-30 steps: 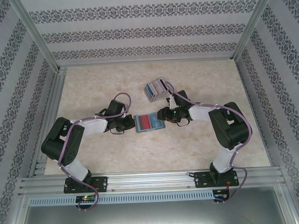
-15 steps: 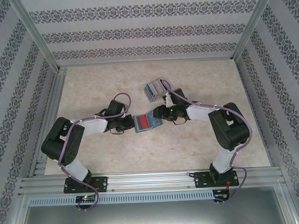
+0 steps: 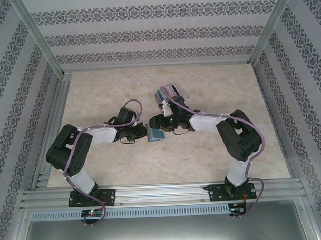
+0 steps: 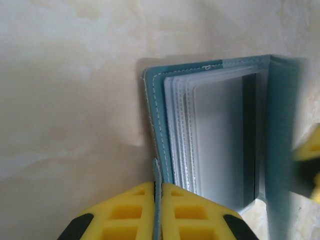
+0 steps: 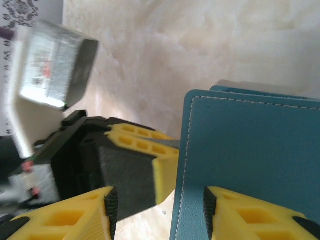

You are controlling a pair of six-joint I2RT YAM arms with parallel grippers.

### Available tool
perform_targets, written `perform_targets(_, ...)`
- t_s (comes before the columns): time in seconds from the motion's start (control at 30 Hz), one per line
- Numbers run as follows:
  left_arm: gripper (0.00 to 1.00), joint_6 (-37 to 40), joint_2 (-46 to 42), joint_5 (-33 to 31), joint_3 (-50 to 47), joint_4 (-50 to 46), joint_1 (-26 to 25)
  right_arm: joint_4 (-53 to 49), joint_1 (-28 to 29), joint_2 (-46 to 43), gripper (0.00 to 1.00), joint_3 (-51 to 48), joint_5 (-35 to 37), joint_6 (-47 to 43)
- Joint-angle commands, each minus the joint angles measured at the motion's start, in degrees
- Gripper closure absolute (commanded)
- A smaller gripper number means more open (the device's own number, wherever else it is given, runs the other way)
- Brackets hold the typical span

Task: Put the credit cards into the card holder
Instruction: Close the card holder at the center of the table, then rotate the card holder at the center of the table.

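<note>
Top view: the credit cards stand in a small grey box on the bench behind the arms, outside the card holder, so I judge loading is mostly left to do. The holder sits between both arms.

Left wrist: the left jaws are pinched shut on its teal cover edge, with the clear sleeves exposed.

Right wrist: the right jaws stand half apart, straddling the other cover's edge without pinching it.

A second ago the holder lay flat open; now it is part-folded.
</note>
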Motion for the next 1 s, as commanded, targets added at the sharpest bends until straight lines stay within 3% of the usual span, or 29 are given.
perform_targets(0.0, 0.95, -0.9, -1.5, 0.8, -0.8, 2.5, -0.8, 2.2, 0.4, 3.4, 0.49, 1.0, -1.3, 1.5)
perform_targets(0.4, 0.86, -4.4, -4.5, 0.1, -6.0, 4.6, -2.0, 1.8, -0.4, 5.5, 0.47, 1.2, -1.4, 0.5)
perform_targets(0.83, 0.44, -13.1, -12.5, -2.9, -7.8, 4.0, -10.0, -7.9, -7.4, -6.3, 0.45, -2.4, -0.8, -6.5)
perform_targets(0.97, 0.38, -9.5, -18.1, -7.1, -3.9, -8.0, -10.3, -9.8, -9.5, -9.9, 0.45, -5.7, -0.7, -7.7)
